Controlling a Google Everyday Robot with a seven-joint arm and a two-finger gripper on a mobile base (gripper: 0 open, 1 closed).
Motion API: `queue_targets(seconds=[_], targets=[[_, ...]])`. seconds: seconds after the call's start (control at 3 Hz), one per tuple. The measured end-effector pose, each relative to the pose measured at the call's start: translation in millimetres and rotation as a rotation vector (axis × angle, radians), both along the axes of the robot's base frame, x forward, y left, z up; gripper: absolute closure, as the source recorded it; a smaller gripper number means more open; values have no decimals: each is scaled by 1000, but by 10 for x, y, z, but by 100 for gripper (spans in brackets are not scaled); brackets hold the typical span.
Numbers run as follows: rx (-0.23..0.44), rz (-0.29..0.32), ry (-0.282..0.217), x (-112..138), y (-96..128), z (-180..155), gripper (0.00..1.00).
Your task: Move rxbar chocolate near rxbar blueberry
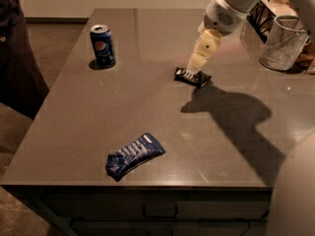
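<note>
The rxbar chocolate (196,78) is a small black wrapper lying flat on the grey table (147,107), right of centre. My gripper (193,69) hangs from the arm at the upper right, and its cream tip is still well above the bar, over its middle. The rxbar blueberry (134,155) is a dark-blue wrapper with white lettering. It lies near the table's front edge, well to the front left of the black bar.
A blue Pepsi can (103,45) stands at the back left. A wire mesh cup (284,43) stands at the right edge, with a dark rack (261,14) behind it. A person in dark clothes (15,58) stands by the table's left side.
</note>
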State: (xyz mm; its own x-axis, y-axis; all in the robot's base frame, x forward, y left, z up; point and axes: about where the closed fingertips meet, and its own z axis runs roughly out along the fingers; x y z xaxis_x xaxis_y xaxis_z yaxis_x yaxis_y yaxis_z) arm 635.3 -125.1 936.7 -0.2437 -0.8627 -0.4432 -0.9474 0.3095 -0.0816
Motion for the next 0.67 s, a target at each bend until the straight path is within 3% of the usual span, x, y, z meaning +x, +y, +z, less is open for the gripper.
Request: queue_targets(seconds=[0.67], targets=[[14, 7, 11, 139, 185, -335, 0]])
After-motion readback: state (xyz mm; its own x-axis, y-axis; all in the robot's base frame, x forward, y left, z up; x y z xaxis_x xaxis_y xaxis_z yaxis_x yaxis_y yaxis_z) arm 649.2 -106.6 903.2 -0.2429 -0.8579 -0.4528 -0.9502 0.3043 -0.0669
